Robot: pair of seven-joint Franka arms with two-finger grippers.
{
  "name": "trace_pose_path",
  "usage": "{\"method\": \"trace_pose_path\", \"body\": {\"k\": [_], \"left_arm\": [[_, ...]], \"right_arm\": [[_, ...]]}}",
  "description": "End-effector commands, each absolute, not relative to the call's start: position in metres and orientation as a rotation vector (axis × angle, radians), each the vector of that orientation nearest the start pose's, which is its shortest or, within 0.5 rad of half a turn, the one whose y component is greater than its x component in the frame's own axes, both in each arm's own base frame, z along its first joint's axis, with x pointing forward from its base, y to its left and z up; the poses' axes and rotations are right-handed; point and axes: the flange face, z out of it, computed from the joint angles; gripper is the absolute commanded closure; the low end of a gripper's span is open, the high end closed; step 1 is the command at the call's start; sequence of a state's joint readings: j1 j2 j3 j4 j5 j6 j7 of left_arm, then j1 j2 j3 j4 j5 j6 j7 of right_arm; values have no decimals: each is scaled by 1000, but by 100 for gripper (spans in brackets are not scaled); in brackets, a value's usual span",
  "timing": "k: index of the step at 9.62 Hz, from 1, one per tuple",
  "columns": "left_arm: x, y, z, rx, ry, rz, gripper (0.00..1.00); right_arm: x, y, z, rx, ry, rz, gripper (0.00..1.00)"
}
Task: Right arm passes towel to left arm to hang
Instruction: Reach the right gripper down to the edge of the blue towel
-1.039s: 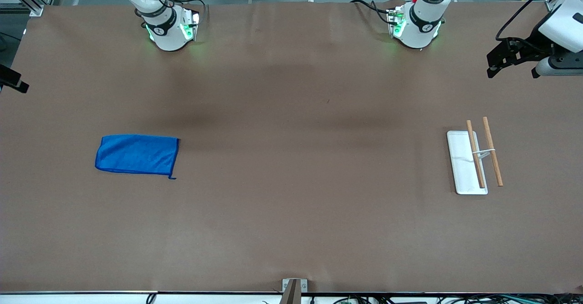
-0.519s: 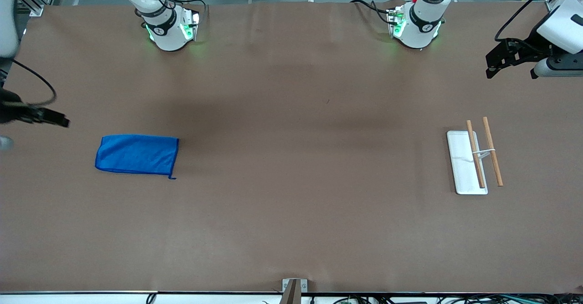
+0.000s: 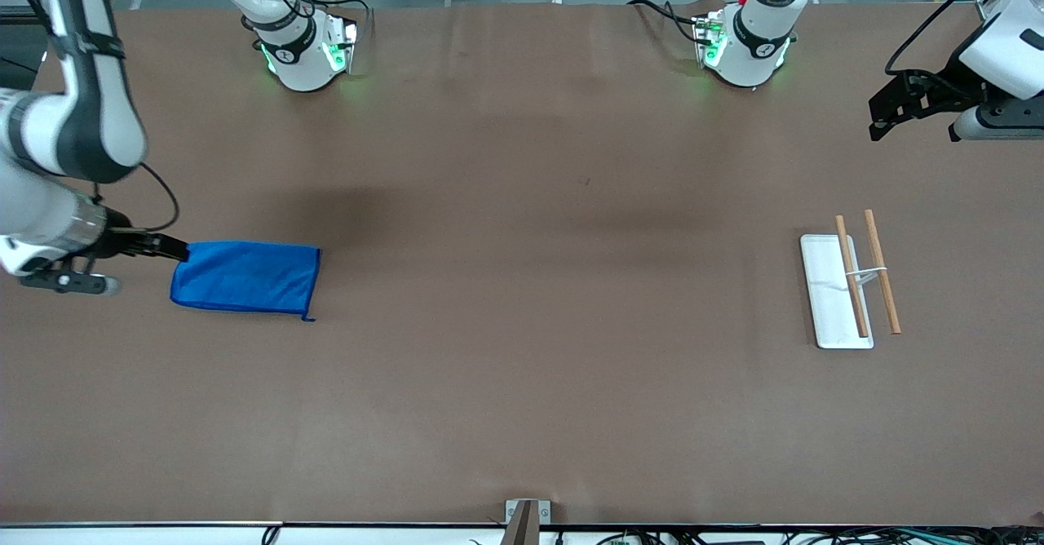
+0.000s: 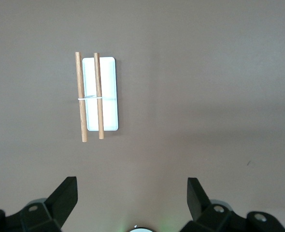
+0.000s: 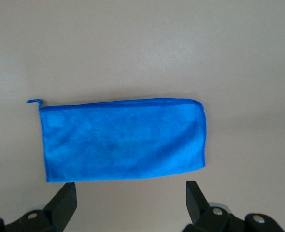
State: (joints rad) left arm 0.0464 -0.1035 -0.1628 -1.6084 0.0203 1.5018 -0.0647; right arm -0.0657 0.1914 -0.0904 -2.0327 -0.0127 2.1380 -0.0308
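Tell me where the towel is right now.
The towel lies flat on the table toward the right arm's end, with the open right gripper coming down well above it.

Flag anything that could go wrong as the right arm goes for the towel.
1. The towel lies flat on the table, so the open right end effector, now coming down well above it, may pinch only the hem or scrape the surface.
2. The thread loop sits at one corner and could snag.
3. The left end effector waits open above the table's left-arm end, well away from the towel, so the handover needs a long carry toward the rack.
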Motion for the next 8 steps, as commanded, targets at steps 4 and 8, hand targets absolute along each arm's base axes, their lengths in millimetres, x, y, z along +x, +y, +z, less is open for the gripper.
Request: {"method": "trace_pose_path", "body": {"k": [4,8], "left_arm": [[515,-68,643,-3096,96,57,0],[517,-67,640,-3095,101,64,0]], "right_arm": [[563,-77,237,-3164,156,134,0],[539,-73,199,-3169,158,73,0]]}}
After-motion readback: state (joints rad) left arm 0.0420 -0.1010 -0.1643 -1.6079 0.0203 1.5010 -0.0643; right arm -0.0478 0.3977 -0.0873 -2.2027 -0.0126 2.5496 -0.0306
